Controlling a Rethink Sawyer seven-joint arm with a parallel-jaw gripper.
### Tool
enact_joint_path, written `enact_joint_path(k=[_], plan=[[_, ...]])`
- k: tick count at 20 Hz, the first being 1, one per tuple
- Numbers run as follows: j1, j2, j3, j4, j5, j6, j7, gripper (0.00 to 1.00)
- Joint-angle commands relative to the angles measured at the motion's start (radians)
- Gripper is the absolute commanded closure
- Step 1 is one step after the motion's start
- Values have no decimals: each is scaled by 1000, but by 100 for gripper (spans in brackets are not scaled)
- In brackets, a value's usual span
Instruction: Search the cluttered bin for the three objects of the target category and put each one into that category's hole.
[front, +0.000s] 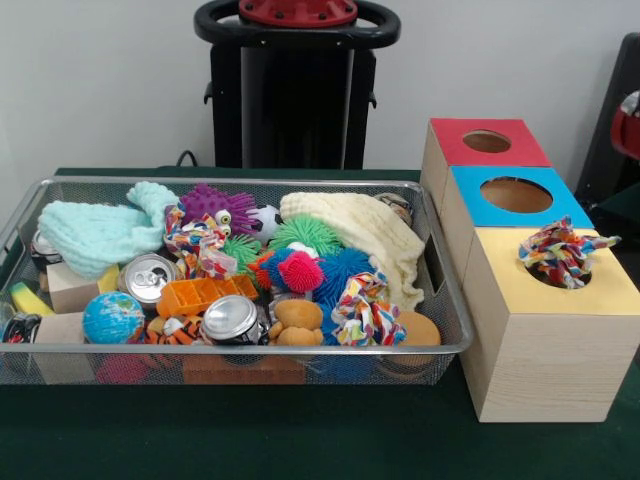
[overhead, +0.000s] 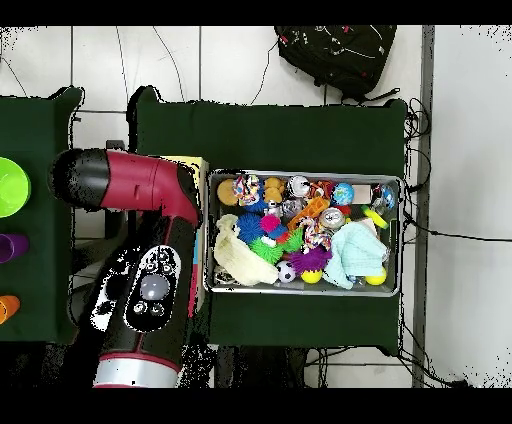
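Rope toys are the quarry: one (front: 562, 252) hangs half out of the yellow hole (front: 556, 268), two more (front: 362, 312) (front: 198, 240) lie tangled in the mesh bin (front: 445, 300) beside it, and may drag neighbours out; the gripper's state I cannot tell.

arm (overhead: 150, 260): red and black, folded back, seen from overhead | end effector: hidden, state unreadable

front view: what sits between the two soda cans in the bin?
An orange ice-cube tray lies between the upper can and the lower can, seen in the front view.
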Motion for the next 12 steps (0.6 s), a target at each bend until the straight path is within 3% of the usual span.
enact_joint_path(k=[1, 3, 8, 12], plan=[[-19, -63, 29, 91, -21, 197, 162, 100], [-17, -68, 30, 133, -21, 155, 152, 100], [-12, -62, 58, 281, -14, -57, 118, 100], [-16, -71, 64, 341, -24, -121, 100, 100]])
